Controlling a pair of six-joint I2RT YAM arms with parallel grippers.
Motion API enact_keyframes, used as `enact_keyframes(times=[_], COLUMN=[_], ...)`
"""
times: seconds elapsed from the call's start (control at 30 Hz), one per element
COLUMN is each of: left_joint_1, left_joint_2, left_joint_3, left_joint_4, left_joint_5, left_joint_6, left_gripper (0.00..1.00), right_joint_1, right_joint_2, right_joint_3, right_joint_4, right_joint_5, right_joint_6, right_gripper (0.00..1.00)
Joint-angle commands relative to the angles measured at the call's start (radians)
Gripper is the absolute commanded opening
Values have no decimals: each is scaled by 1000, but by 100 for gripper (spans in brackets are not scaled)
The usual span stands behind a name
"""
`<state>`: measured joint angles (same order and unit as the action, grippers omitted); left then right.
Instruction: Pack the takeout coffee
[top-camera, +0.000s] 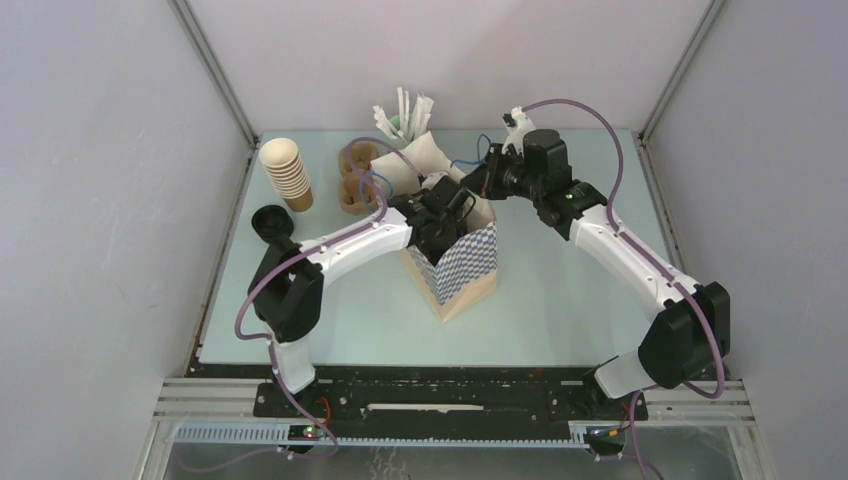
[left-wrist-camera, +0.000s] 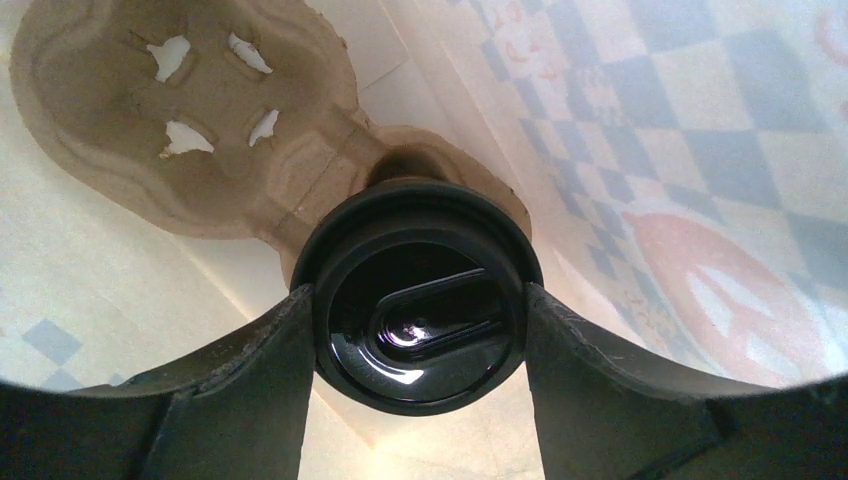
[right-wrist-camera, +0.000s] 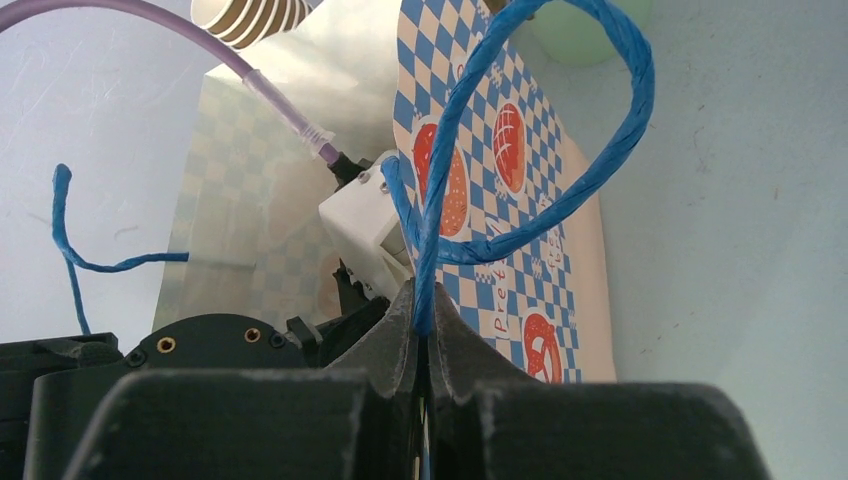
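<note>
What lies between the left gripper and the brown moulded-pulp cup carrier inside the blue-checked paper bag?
The takeout coffee, only its round black lid showing, gripped by the left gripper over the pulp carrier; left wrist view.

coffee (left-wrist-camera: 418, 320) in carrier (left-wrist-camera: 190, 110) | carrier in bag (top-camera: 465, 262) | cup stack (top-camera: 287, 175) left

I see one takeout coffee (left-wrist-camera: 420, 300) from straight above: a glossy round black lid with an oval recess, the cup body hidden beneath. It stands upright in a pulp carrier (left-wrist-camera: 150, 140) pocket, the empty pocket at 10 o'clock, with my left fingers (left-wrist-camera: 250, 380) against its lid sides.
</note>
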<state>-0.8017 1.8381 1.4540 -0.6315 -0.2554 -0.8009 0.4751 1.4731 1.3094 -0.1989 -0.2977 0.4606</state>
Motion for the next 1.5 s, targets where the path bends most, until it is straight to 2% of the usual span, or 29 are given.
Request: enact_keyframes(times=[0.0, 0.17, 0.27, 0.43, 0.7, 0.9, 1.23, 1.47], left_joint_1=[-16, -17, -17, -17, -14, -9, -5, -4], left_joint_2=[93, 36, 21, 19, -28, -64, -122, -194], left_joint_3=[25, 109, 143, 208, 240, 241, 267, 311], left_joint_4=[-210, -252, -267, -306, -313, -302, -285, -299], left_joint_5=[87, 54, 40, 16, 6, 42, 135, 110], left_joint_6=[57, 94, 115, 147, 186, 209, 256, 285], left_gripper=[9, 29, 37, 55, 85, 93, 94, 96], right_joint_1=[6, 1, 0, 0, 5, 17, 50, 56], right_joint_2=[-59, -75, -77, -80, -83, -87, -110, -145], right_joint_3=[17, 17, 16, 17, 17, 17, 16, -36], right_joint_4=[50, 39, 35, 36, 17, -16, -86, -67], right_joint_5=[-8, 2, 3, 2, -7, -23, -12, -12], right_joint_6=[-18, -29, -34, -43, -87, -156, -244, -263], right_gripper=[5, 5, 5, 5, 5, 5, 6, 8])
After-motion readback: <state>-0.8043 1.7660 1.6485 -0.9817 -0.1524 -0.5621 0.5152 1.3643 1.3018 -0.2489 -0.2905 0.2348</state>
